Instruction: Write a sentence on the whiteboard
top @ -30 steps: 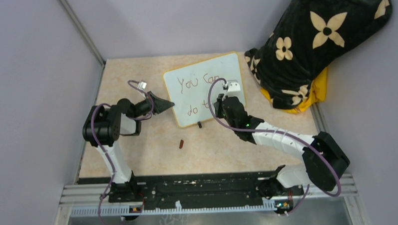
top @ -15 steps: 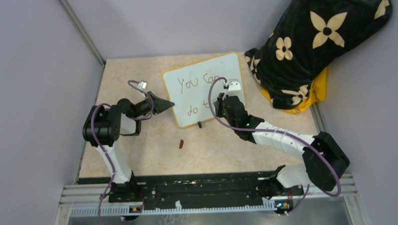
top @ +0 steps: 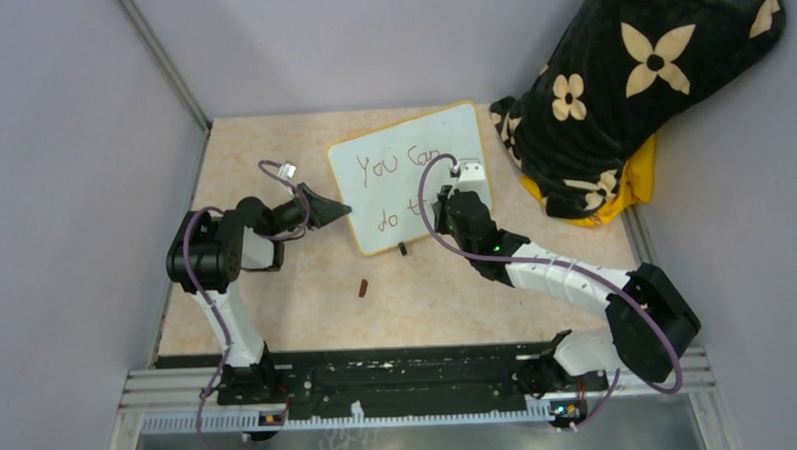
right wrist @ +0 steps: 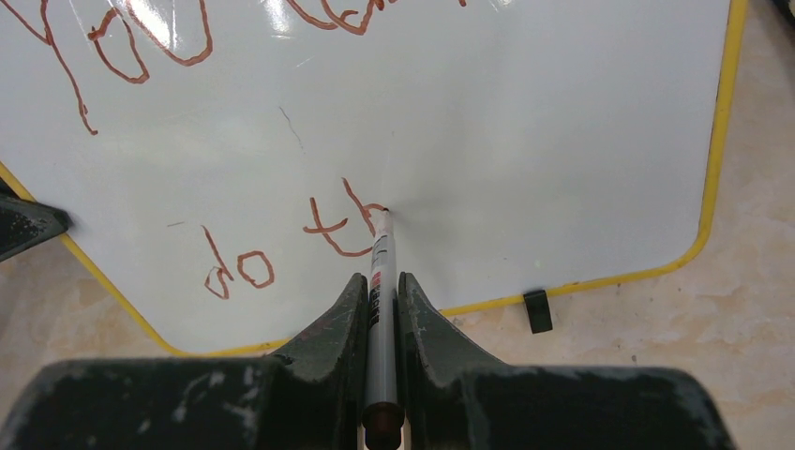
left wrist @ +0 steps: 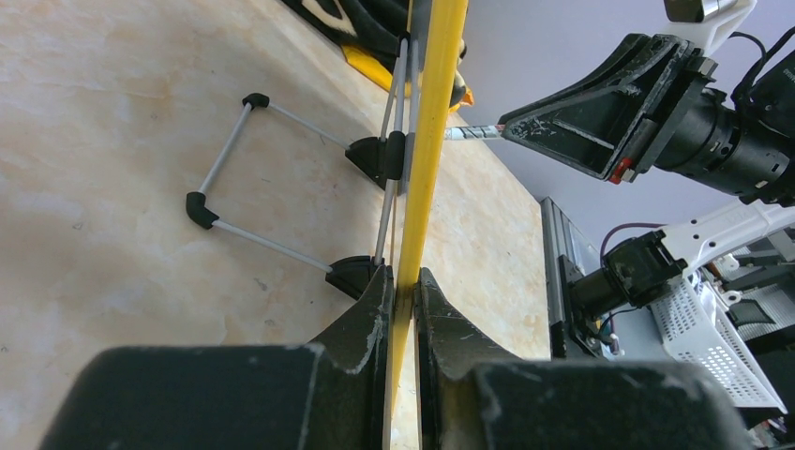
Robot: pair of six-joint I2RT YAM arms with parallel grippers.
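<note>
Beige mottled tabletop, grey walls round it. We see the whiteboard standing tilted toward the back-middle: glossy white, thin yellow frame, rounded corners. The sentence reads "You Can" up top and "do th" below, in red-brown strokes. Left gripper pinches the board's left edge, jaws narrow on the frame. Right gripper is clamped on a marker, tip touching the board at the "h". Only the left wrist cam shows the wire stand behind the board. Only the right wrist cam gives the letters close up. Top view adds a black flowered cloth at back right.
</note>
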